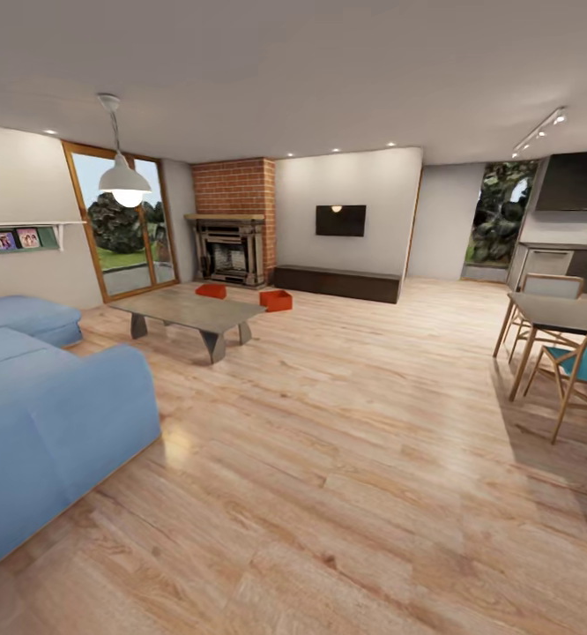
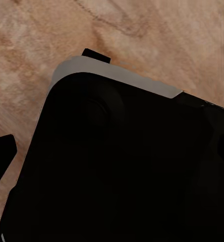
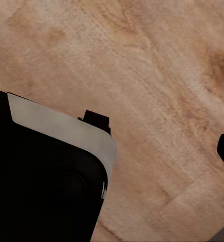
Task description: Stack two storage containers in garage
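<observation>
Seen across the living room's wood plank floor point(image 1: 346, 423): two orange-red storage containers, one point(image 1: 211, 290) just before the brick fireplace point(image 1: 230, 251), the other point(image 1: 276, 300) to its right (both beyond the coffee table point(image 1: 192, 313)); gripper jaws' spacing impossible to tell in either wrist view

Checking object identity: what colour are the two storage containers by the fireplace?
Orange-red, both storage containers; the head view shows them best, on the wood floor.
</observation>
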Motion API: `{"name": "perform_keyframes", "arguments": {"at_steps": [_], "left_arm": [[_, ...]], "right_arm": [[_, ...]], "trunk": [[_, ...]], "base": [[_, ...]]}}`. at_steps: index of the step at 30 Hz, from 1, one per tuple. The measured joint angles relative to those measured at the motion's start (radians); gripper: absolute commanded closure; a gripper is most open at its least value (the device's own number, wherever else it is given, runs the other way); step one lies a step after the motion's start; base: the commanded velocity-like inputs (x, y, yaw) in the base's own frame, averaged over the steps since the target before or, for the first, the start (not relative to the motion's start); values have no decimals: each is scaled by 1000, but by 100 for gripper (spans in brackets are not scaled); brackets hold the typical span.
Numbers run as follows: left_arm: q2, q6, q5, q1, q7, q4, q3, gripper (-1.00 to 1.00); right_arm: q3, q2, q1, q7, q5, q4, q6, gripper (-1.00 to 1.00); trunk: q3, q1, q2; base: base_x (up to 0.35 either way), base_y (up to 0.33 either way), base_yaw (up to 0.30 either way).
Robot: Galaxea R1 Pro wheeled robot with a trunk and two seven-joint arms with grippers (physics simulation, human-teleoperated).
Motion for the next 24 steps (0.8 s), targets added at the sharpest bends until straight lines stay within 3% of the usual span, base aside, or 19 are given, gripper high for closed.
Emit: {"name": "perform_keyframes", "arguments": {"at_steps": [24], "left_arm": [[0,-1,-3,0,-1,0,-1,-100]], "right_arm": [[2,1,0,0,3,0,0,-100]], "trunk": [[0,0,0]], "base": [[293,-178,0]]}}
